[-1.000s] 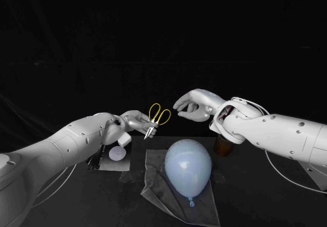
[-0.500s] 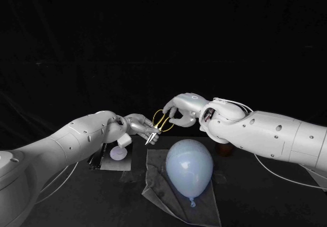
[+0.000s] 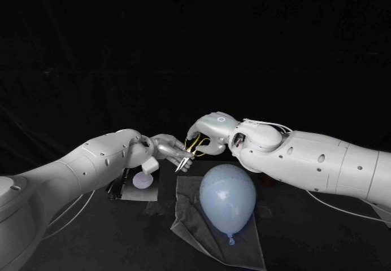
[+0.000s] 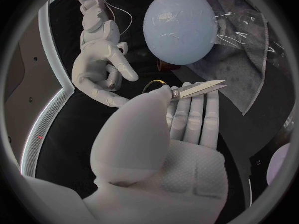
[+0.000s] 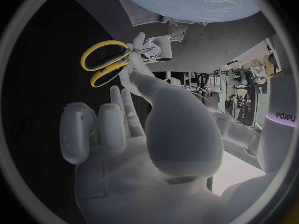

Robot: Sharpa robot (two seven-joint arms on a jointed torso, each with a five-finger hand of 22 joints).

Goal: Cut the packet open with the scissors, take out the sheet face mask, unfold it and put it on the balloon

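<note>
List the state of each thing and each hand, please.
scissors: blades closed, held off the table.
left hand: grips the scissors near the blades.
right hand: at the scissors' handles, grip unclear.
balloon: inflated, lying on the cloth.
cloth: spread under the balloon.
packet: flat on the table, untouched.

Grey cloth on black table, small pale round object

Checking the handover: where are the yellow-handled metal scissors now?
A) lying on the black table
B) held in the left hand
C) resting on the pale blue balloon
B: the left hand pinches the yellow-handled metal scissors near the pivot, with the blades jutting out beyond it.
</note>
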